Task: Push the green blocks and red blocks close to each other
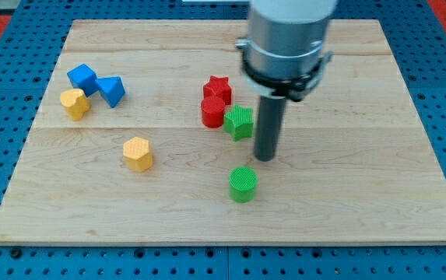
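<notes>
A red star block (217, 86) and a red cylinder block (213, 112) sit touching each other near the board's middle. A green star-shaped block (239, 122) touches the red cylinder's right side. A green cylinder block (243, 184) stands apart, lower down. My tip (265, 158) is moving low over the board just right of and below the green star block, and above and right of the green cylinder, touching neither as far as I can tell.
A blue cube (82, 77) and a blue triangular block (111, 90) sit at the view's upper left beside a yellow block (74, 103). Another yellow hexagonal block (138, 152) lies left of centre. The wooden board (363, 194) lies on a blue pegboard.
</notes>
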Action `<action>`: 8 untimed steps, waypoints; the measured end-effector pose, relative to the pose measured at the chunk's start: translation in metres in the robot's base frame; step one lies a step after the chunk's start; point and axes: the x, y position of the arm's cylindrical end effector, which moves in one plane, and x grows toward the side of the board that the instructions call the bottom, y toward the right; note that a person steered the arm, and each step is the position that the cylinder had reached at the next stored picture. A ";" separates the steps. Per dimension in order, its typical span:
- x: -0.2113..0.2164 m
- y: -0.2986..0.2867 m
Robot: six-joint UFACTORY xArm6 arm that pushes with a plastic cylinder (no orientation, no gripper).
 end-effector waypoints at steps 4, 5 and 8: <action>0.035 0.056; 0.096 0.056; 0.024 -0.027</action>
